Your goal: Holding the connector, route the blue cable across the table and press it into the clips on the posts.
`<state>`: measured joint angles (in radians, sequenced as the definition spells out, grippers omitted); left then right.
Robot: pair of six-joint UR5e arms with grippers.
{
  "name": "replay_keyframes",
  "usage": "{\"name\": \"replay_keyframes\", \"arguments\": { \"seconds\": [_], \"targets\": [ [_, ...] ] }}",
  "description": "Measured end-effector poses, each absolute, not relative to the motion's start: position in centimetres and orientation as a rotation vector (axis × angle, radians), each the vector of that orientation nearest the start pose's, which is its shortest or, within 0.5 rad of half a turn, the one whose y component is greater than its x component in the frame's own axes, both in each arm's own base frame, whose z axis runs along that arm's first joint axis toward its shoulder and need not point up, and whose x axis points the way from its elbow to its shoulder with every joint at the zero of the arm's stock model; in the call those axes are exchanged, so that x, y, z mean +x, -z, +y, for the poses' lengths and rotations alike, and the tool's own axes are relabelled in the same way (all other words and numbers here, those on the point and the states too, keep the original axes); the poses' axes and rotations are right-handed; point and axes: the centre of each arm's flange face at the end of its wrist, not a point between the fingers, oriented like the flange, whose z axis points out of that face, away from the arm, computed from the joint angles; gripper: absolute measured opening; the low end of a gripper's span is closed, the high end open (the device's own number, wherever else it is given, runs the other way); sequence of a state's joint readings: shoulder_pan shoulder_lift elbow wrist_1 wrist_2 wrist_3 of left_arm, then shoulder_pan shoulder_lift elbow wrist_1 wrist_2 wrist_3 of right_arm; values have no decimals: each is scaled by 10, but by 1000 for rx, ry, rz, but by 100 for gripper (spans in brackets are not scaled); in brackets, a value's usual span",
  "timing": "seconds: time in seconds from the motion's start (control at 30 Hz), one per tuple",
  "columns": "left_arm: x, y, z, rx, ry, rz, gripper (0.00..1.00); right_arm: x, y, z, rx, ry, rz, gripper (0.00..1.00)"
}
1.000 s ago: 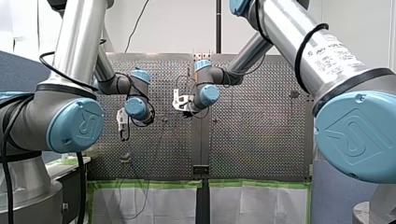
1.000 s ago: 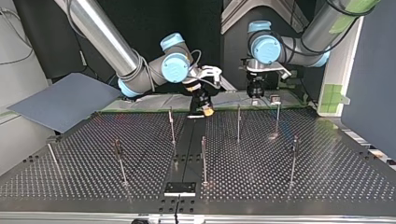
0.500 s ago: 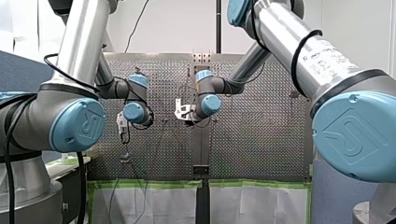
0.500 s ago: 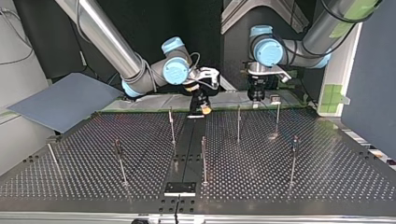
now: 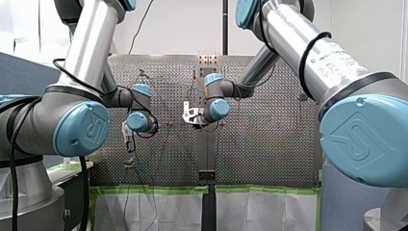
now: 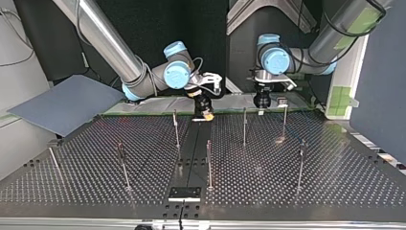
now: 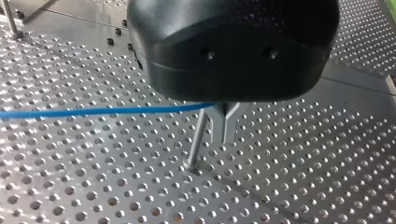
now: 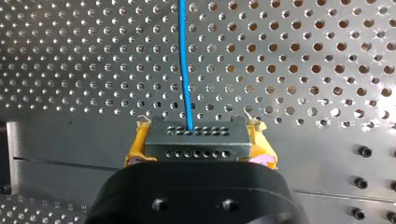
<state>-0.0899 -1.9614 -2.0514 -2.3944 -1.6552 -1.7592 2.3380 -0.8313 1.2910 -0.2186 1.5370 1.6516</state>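
Observation:
My right gripper (image 8: 197, 145) is shut with its yellow pads (image 8: 135, 147) on a grey connector (image 8: 196, 133) with rows of holes. The blue cable (image 8: 183, 65) leaves the connector straight ahead over the perforated table (image 8: 303, 70). In the top view this gripper (image 6: 207, 113) hangs at the table's far edge, near the middle. My left gripper (image 7: 229, 88) shows its closed grey fingertips below its black body. The blue cable (image 7: 93, 112) runs taut in under it, close to a thin post. In the top view the left gripper (image 6: 262, 101) hangs beside a post (image 6: 284, 117).
Several thin posts stand on the table, among them one (image 6: 176, 127) near the right gripper, one (image 6: 244, 125) by the left gripper and one (image 6: 208, 163) in the middle. A grey sheet (image 6: 62, 103) lies off the top view's left. A black plate (image 6: 184, 193) sits at the near edge.
In the top view my left gripper has sunk a little toward the table. My right gripper has edged to that view's left, still holding the connector.

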Motion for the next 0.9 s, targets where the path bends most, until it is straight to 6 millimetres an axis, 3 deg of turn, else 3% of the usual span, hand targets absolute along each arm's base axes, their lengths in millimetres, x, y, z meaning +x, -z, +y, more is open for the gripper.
{"name": "replay_keyframes", "arguments": {
  "seconds": [0.27,0.6,0.9],
  "targets": [
    [499,-134,-169,-142,148,1699,0,590,-182,-423,-2577,2140,1196,0],
    [518,-147,-169,-133,162,1672,0,581,-174,-437,-2577,2134,1233,0],
    [538,-164,-166,-134,161,1655,0,576,-179,-452,-2562,2158,1237,0]
  ]
}}
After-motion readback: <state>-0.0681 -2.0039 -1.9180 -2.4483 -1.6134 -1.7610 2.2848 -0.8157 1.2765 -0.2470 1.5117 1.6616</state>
